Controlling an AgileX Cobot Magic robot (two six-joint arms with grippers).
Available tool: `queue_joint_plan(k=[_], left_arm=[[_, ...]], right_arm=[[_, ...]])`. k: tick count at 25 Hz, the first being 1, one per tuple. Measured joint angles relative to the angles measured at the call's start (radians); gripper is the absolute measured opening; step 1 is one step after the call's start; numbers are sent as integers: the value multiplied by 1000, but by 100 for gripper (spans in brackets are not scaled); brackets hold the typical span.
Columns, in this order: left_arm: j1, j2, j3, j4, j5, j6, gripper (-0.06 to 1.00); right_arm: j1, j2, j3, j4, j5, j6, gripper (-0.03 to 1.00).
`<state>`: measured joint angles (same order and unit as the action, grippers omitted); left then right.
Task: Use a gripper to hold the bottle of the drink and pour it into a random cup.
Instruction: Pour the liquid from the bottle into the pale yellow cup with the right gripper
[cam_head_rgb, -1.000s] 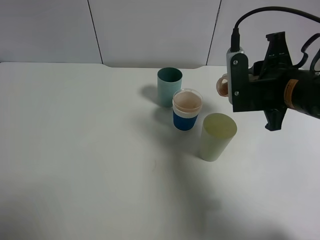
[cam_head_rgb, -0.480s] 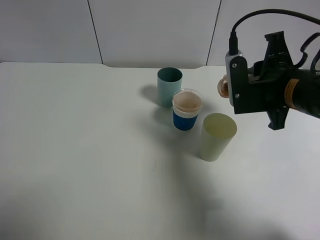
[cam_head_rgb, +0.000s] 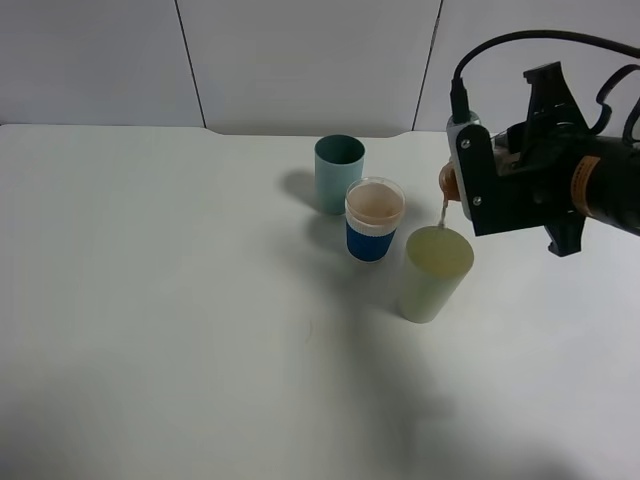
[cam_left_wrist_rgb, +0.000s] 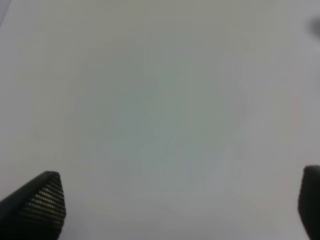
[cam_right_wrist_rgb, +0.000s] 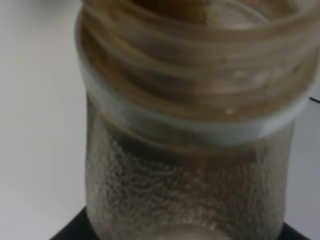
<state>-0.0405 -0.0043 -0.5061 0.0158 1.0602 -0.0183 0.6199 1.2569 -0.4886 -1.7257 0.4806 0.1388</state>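
Brown stream from tilted bottle into yellow-green cup

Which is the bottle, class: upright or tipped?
Tipped. The bottle lies sideways, its mouth over the yellow-green cup, and a thin stream falls from it into that cup.

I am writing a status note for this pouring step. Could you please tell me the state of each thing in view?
Bottle: tipped, uncapped, thin stream running out.
Yellow-green cup: upright, receiving the stream.
Blue-banded cup: upright, pinkish-brown inside.
Teal cup: upright, contents not visible.
Right gripper: shut on the bottle.
Left gripper: open, holding nothing.
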Motion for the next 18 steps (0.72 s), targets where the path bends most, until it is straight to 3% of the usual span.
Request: queue_joint_plan(k=[18], left_arm=[[0,0,0,0,0,0,93]], right_arm=[[0,0,0,0,1,-64,35]])
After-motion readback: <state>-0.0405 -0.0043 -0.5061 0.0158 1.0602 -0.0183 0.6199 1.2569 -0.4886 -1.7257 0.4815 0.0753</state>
